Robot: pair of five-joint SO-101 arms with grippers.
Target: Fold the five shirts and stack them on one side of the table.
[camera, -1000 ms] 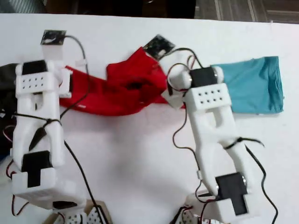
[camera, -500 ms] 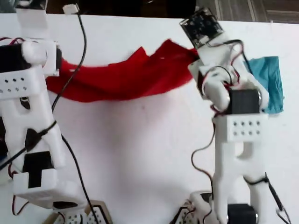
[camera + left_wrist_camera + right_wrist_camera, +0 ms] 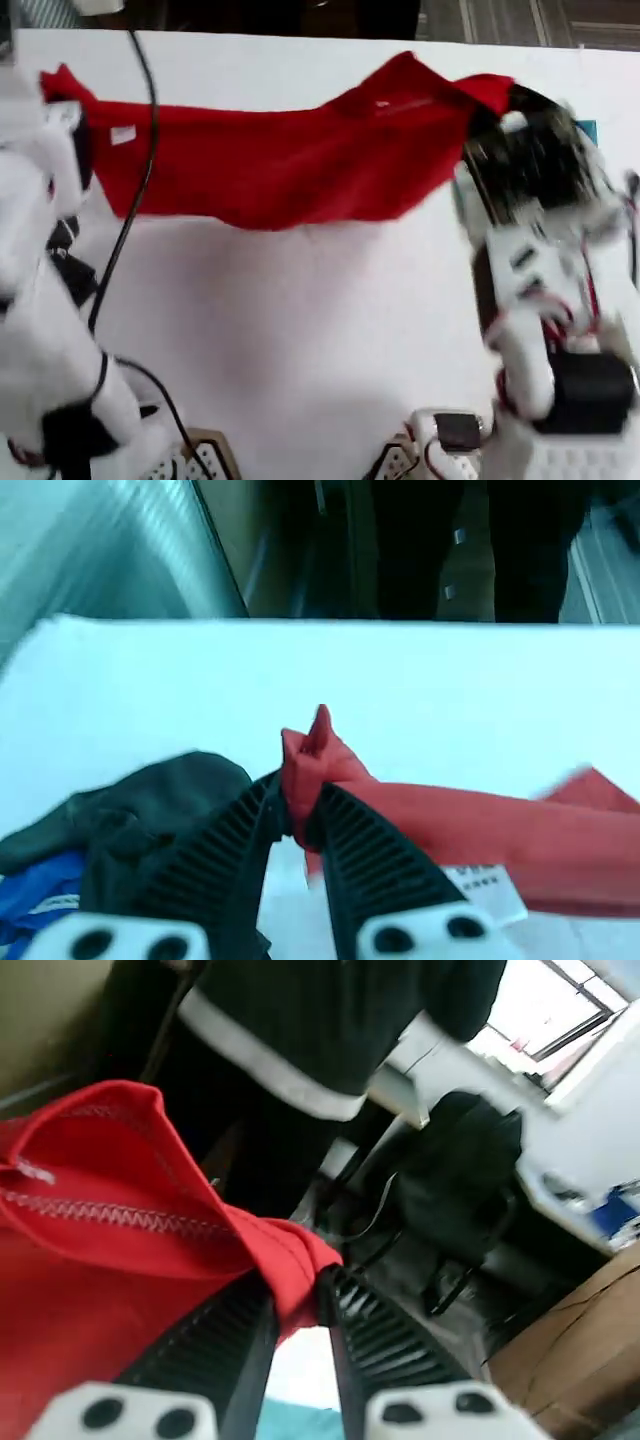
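Partly, the red shirt's corner hides inside the right hand.

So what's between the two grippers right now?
The red shirt, stretched between them: one end is pinched in the left gripper, the other in the right gripper. The high view shows the full span.

white arms, black cables

Your left tool and right tool each pinch one end of the red shirt, jaws closed on the cloth. Your left arm and right arm stand raised, well apart.
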